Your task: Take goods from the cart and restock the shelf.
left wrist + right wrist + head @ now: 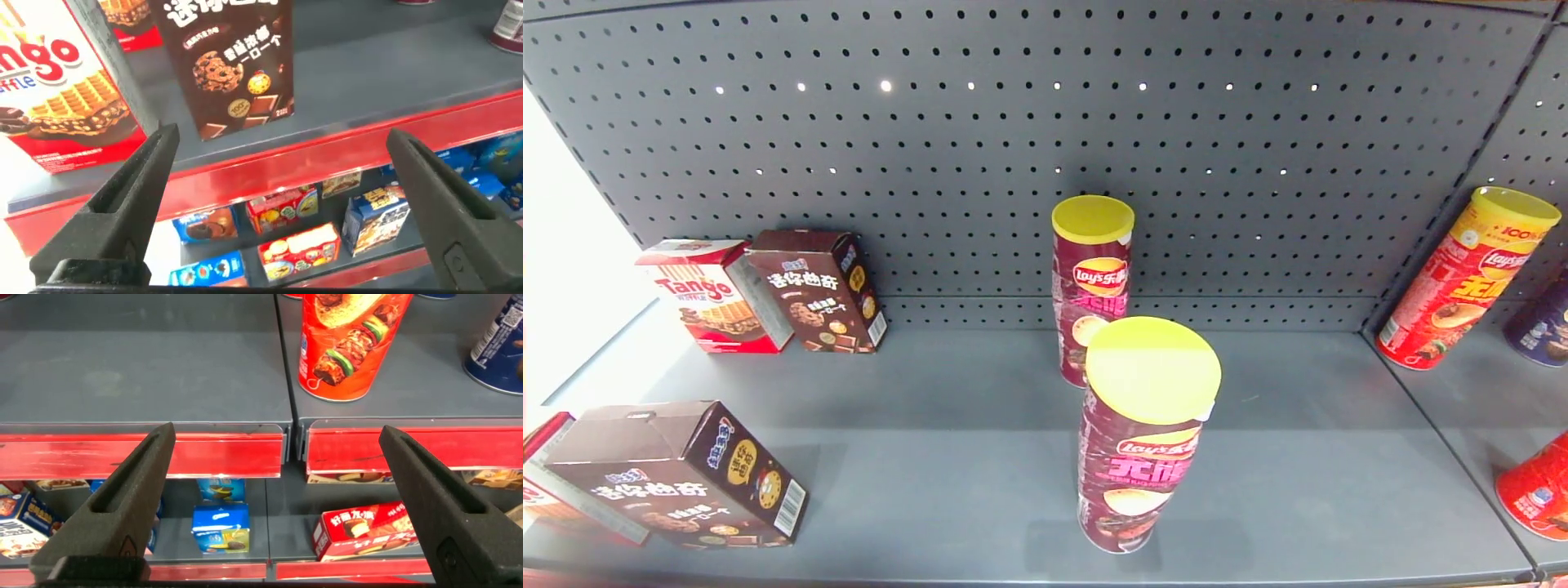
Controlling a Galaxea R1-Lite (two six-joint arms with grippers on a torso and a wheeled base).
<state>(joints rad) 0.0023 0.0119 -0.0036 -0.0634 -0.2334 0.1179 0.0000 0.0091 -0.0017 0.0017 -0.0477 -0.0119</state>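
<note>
Grey pegboard behind, grey shelf (931, 457) in front, and both arms sit low at its front edge. The left fingers (131, 196) are spread wide with nothing between them; the right fingers (122, 498) are just as wide, just as empty.

Just beyond the left fingers runs the red price rail (327, 155), and right behind it stands a brown cookie box (225, 57) with a waffle box (57, 90) touching or nearly touching its side. Beyond the right fingers the same rail, then a red can (347, 343) near the shelf lip and a blue can (498, 343) further off to the side.

So goods are already up there — two purple cans, one forward (1143, 457) and one behind it (1090, 286).

My read: this is the gap between placements, and the next item has to come off the cart. To do it well, back straight out so neither finger catches the rail, then grip the next piece upright and mid-body.

Room to work looks good — a broad bare stretch lies between the cookie box and the forward purple can, more between that can and the shelf joint beside the red can. Tall cans tip easily; approach high, set down square.
</note>
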